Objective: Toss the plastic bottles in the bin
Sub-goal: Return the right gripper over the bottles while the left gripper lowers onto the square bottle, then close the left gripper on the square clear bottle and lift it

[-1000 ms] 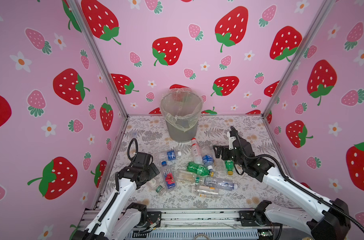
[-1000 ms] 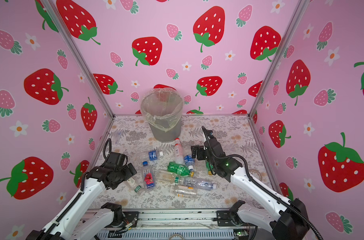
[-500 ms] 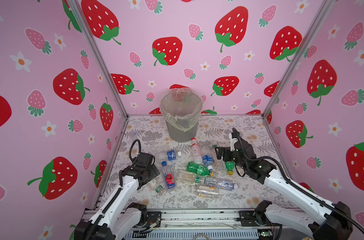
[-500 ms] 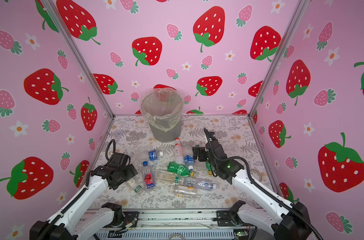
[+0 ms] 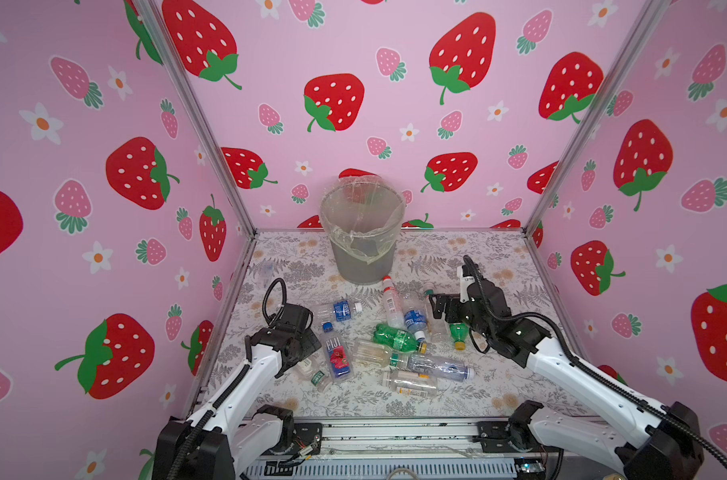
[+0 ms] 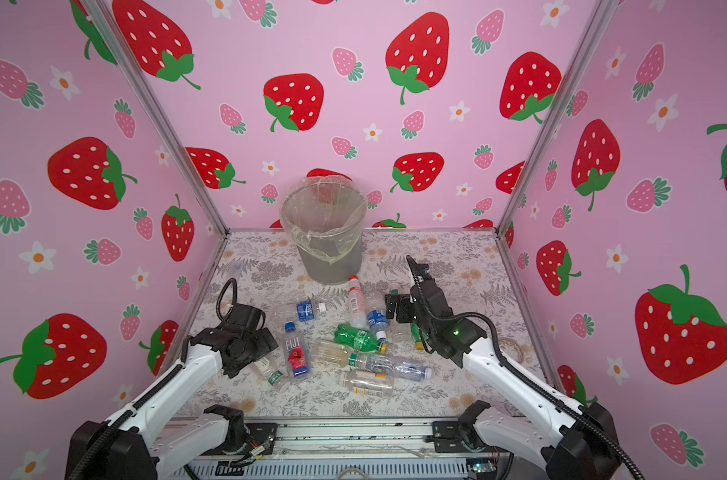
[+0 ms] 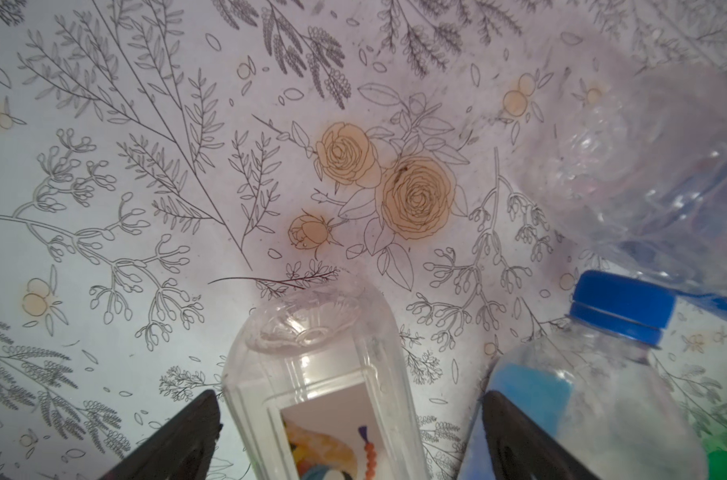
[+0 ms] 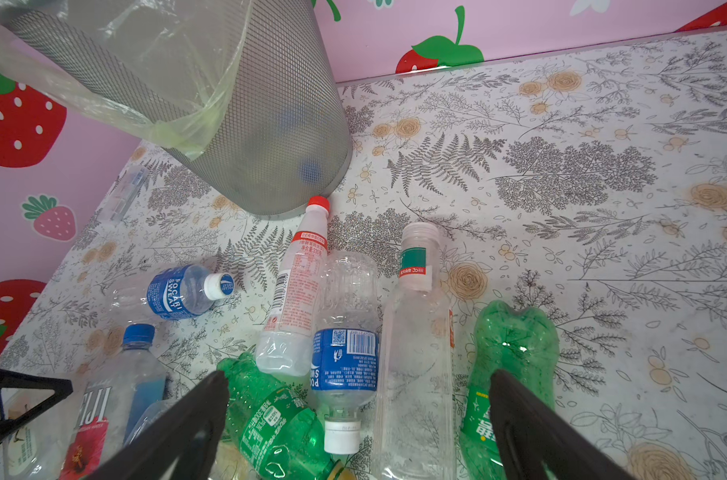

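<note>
Several plastic bottles (image 5: pixel 395 349) lie in a heap at mid-table in both top views: clear ones with blue labels, two green ones (image 8: pixel 278 419), a red-capped one (image 8: pixel 303 274) and a Fiji bottle (image 5: pixel 336 353). The bin (image 5: pixel 361 257) stands upright behind them, also seen in the right wrist view (image 8: pixel 270 124). My left gripper (image 7: pixel 351 399) is open and straddles a small clear bottle (image 7: pixel 320 374) beside the Fiji bottle (image 7: pixel 594 386). My right gripper (image 8: pixel 357 374) hangs open over the heap's right side (image 5: pixel 440 309), above a blue-labelled bottle (image 8: pixel 345 332) and a clear bottle (image 8: pixel 415 353).
Pink strawberry walls (image 5: pixel 104 249) close the table on three sides, with metal posts (image 5: pixel 212 137) at the back corners. One clear bottle (image 5: pixel 266 268) lies alone by the left wall. A small ring (image 6: pixel 511 347) lies near the right wall. A metal rail (image 5: pixel 395 436) runs along the front.
My left gripper has shifted slightly right and lower, over the small clear bottle. My right gripper has barely moved over the heap. Both stayed open; no bottle moved.
</note>
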`<state>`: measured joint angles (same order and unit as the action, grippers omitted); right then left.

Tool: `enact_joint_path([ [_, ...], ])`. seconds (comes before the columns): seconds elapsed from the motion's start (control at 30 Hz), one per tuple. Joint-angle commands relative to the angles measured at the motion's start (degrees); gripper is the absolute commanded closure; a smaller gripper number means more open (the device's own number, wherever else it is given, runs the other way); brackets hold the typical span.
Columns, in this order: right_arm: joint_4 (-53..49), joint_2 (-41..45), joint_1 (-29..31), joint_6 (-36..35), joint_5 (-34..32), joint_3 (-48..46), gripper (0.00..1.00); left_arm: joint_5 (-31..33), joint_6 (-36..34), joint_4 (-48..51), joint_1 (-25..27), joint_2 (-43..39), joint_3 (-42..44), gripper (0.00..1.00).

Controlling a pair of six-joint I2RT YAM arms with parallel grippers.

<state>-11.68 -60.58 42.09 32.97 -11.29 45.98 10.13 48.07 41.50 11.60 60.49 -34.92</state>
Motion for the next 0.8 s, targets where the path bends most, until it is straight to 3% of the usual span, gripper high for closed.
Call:
enact_joint_path([
  [0.0,-0.71,-0.07,-0.43,0.42,0.13,-0.48,0.01,2.44,0.85,-0.61,0.51,0.41,1.38,0.02],
  [0.77,-1.07,0.56,-0.6,0.65,0.21,-1.06,0.01,3.39,1.32,-4.23,0.62,2.08,4.57,0.34],
])
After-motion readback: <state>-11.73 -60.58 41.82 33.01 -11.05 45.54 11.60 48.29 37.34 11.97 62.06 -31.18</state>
